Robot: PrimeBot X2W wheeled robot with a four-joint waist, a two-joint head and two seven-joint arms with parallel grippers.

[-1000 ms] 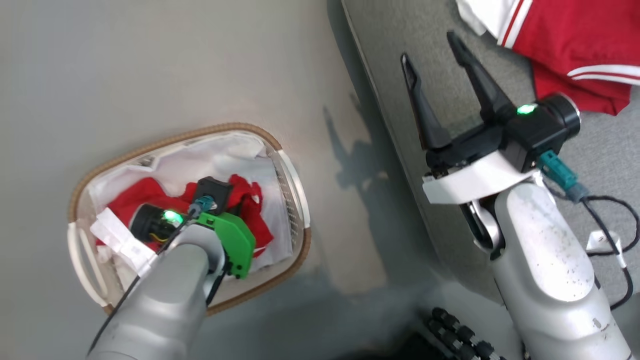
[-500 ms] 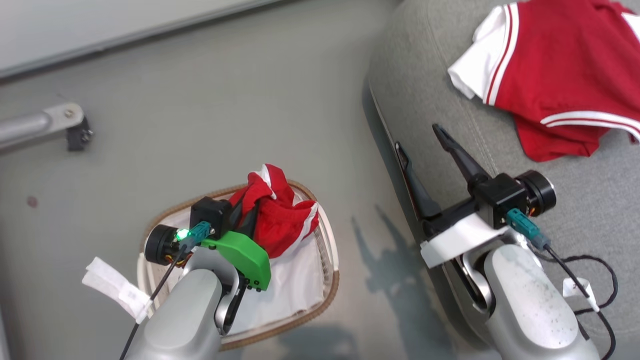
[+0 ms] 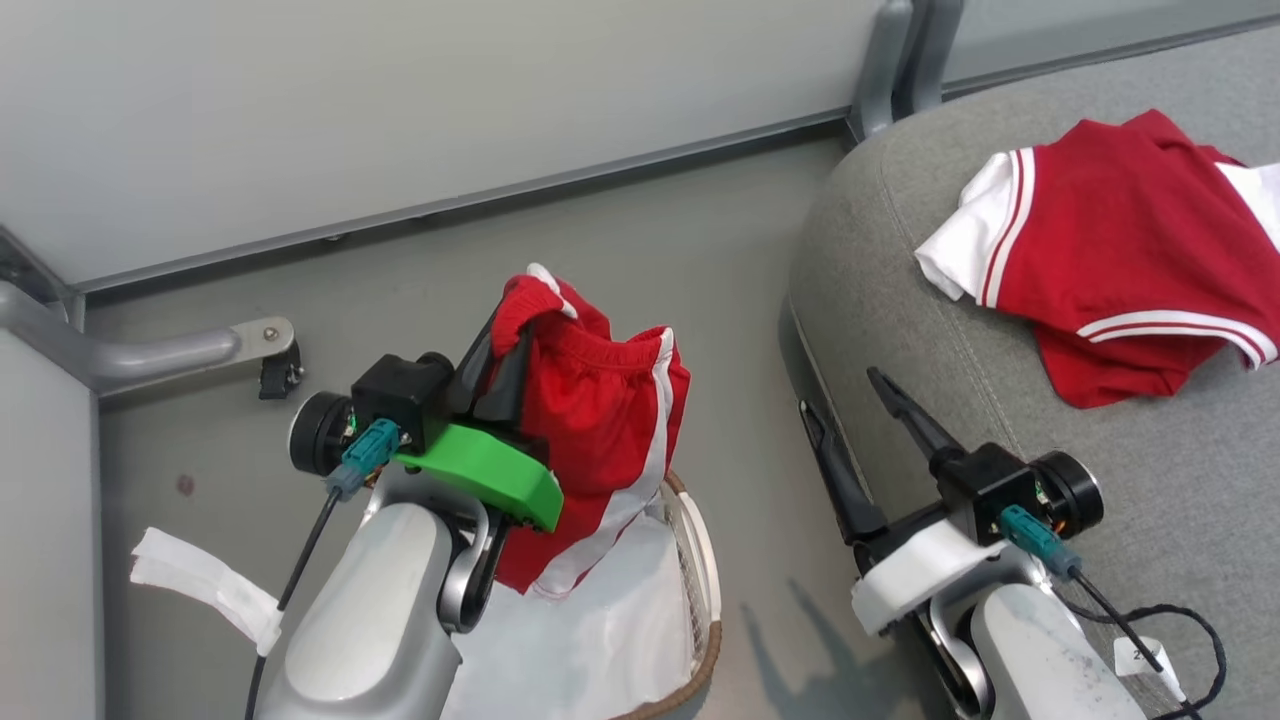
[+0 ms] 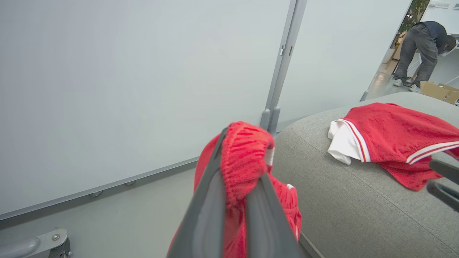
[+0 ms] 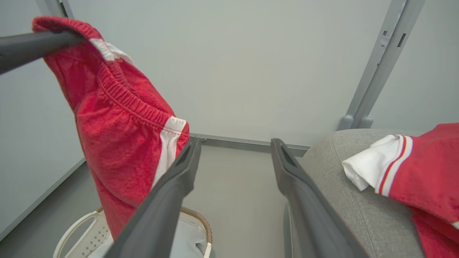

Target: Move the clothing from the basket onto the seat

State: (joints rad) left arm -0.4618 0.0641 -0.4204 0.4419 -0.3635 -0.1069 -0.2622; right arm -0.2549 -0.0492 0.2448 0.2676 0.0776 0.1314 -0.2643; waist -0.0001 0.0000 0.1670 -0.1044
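My left gripper (image 3: 512, 335) is shut on the waistband of red shorts with a white stripe (image 3: 600, 430). This piece of clothing hangs over the basket (image 3: 705, 560), its lower end still inside, over the white liner (image 3: 600, 640). In the left wrist view the fabric (image 4: 247, 150) bunches between the fingertips of the left gripper (image 4: 242, 161). A red and white jersey (image 3: 1110, 260) lies on the grey seat (image 3: 900, 300) to the right. My right gripper (image 3: 840, 392) stands open and empty at the seat's near edge, and in its own view (image 5: 235, 143) between shorts (image 5: 122, 136) and seat (image 5: 340, 179).
A pale wall panel with a metal post (image 3: 885, 60) runs behind the basket and seat. A metal foot with a caster (image 3: 270, 360) sits on the grey floor at the left. A person (image 4: 423, 46) bends over cardboard boxes far off.
My left gripper has risen out of the basket, shut on the red shorts, which now hang above it. The head camera has tilted up. The right gripper stays open.
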